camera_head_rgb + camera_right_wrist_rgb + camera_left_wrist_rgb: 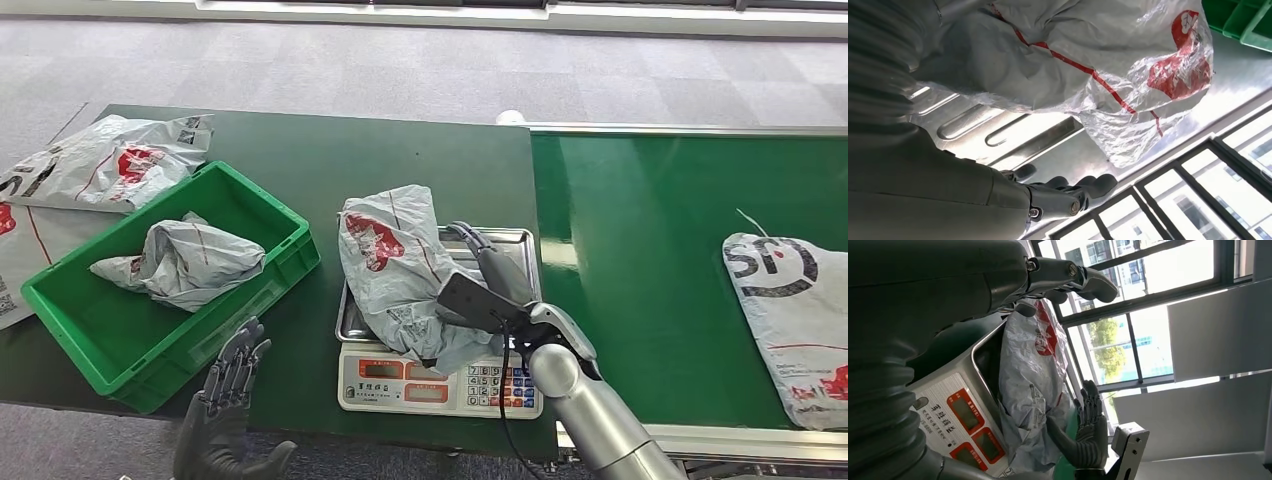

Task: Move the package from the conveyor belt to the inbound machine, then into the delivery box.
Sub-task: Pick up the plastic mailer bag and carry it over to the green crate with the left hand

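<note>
now we see our right hand [478, 272] spread beside the package [395, 270] on the scale [440, 385]; left hand [232, 385] spread at seven o'clock.

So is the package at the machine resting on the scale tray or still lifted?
Resting: the package lies slumped on the scale tray, right hand beside it, fingers straight.

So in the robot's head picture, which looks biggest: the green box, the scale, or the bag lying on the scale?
Largest to smallest as they look in the head view:
1. green box
2. scale
3. bag on the scale
The scale and its bag look close in size, and the bag hides part of the scale, so that order is unsure.
</note>
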You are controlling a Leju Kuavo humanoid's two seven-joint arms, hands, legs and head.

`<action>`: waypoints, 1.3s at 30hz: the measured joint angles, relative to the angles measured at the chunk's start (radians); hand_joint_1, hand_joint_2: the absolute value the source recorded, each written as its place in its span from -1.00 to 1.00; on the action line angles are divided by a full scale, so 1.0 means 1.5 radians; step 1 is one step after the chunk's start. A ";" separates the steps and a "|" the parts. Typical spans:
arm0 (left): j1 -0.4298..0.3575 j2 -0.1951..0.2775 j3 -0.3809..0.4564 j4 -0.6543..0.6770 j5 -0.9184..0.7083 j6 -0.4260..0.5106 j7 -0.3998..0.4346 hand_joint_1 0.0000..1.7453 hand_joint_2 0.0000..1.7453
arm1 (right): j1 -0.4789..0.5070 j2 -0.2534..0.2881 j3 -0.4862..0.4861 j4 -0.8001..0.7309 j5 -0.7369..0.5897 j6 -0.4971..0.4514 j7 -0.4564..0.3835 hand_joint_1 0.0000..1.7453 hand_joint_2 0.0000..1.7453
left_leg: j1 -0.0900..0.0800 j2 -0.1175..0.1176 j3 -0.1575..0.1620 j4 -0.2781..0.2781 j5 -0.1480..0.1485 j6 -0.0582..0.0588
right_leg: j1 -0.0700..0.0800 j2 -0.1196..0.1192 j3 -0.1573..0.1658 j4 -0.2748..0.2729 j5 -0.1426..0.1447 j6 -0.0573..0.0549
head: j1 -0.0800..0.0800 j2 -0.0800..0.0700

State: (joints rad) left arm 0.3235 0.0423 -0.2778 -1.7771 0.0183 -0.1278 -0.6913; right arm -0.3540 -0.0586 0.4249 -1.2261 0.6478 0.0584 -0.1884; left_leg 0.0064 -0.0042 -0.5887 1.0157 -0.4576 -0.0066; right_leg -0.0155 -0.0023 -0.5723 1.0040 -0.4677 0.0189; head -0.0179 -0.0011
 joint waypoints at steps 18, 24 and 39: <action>-0.034 0.001 0.000 0.015 -0.096 0.084 0.094 -1.00 1.00 | 0.075 -0.005 -0.049 -0.090 -0.033 -0.173 -0.127 -1.00 1.00 | 0.000 -0.001 -0.001 0.000 0.000 0.000 | 0.000 -0.001 0.000 0.000 0.000 0.000 | 0.000 0.000; -0.121 -0.007 -0.001 0.024 -0.240 0.175 0.224 -1.00 1.00 | 0.196 0.036 -0.160 -0.277 -0.283 -0.497 -0.320 -1.00 1.00 | 0.000 -0.002 -0.002 0.000 0.000 0.000 | 0.000 -0.003 -0.001 0.000 0.000 0.000 | 0.000 0.000; -0.466 -0.086 -0.103 0.283 -0.608 0.222 0.464 -1.00 1.00 | 0.362 0.090 -0.301 -0.529 -0.344 -0.504 -0.341 -1.00 1.00 | -0.001 0.000 -0.002 0.001 0.002 0.000 | -0.001 0.000 -0.002 0.000 0.003 0.000 | 0.000 0.000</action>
State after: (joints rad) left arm -0.3752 -0.0861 -0.4322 -1.3528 -0.8931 0.2059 0.0046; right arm 0.1887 0.0763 -0.0273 -2.0200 0.1320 -0.6974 -0.7006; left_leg 0.0055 -0.0043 -0.5910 1.0165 -0.4549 -0.0063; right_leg -0.0167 -0.0026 -0.5750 1.0038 -0.4631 0.0194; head -0.0176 -0.0011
